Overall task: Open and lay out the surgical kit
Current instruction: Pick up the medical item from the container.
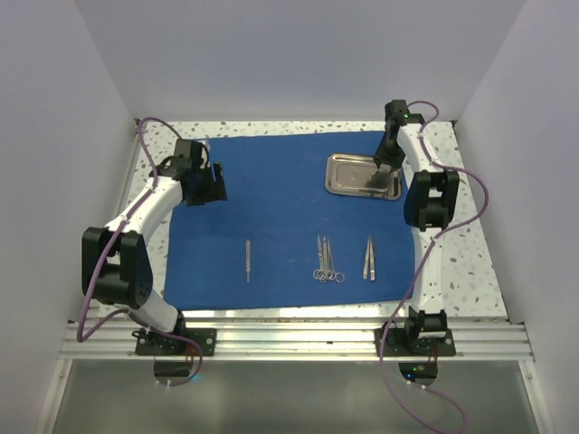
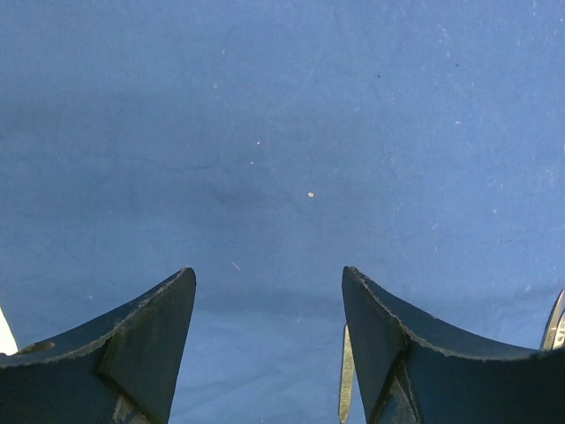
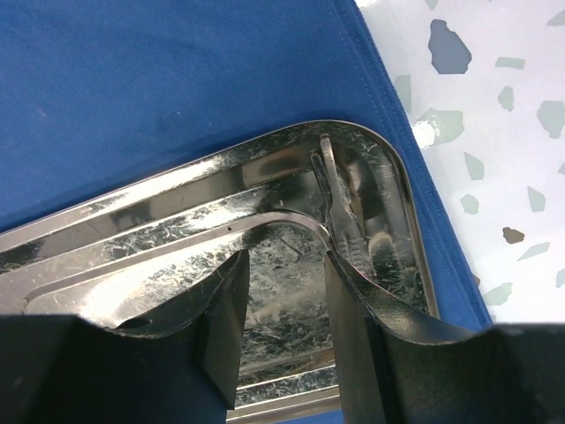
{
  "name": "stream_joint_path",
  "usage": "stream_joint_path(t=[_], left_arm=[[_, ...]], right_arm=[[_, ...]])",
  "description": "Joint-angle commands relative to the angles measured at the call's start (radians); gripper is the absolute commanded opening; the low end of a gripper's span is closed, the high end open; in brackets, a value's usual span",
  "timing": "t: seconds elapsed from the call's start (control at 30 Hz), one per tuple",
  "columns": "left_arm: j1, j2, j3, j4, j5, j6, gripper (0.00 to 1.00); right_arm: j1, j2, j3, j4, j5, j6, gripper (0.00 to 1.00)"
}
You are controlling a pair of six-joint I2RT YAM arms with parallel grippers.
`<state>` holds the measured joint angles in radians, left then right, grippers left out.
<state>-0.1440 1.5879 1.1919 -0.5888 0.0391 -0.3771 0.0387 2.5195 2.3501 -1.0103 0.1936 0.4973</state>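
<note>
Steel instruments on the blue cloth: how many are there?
4, in a row: a slim tool at left, two ring-handled ones close together in the middle, tweezers at right. The middle pair may hide another.

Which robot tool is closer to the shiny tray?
The right one. The right tool is open, directly over the tray at its right end. The left tool hangs open over the left side of the blue cloth, far across from the tray.
</note>
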Motion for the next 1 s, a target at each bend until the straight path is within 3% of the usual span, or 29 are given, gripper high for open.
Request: stream_joint_path(t=[0.0,0.97], left_arm=[[0.007,-0.009,0.012,0.017,0.004,0.021,0.71],[0.007,0.081,0.075,-0.002,-0.008,0.03,0.71]], right_arm=[[-0.005,-0.068,0.006,-0.019,0.04,-0.002,0.44],[-0.022,0.05,-0.041,0.01,0.037,-0.013,0.43]])
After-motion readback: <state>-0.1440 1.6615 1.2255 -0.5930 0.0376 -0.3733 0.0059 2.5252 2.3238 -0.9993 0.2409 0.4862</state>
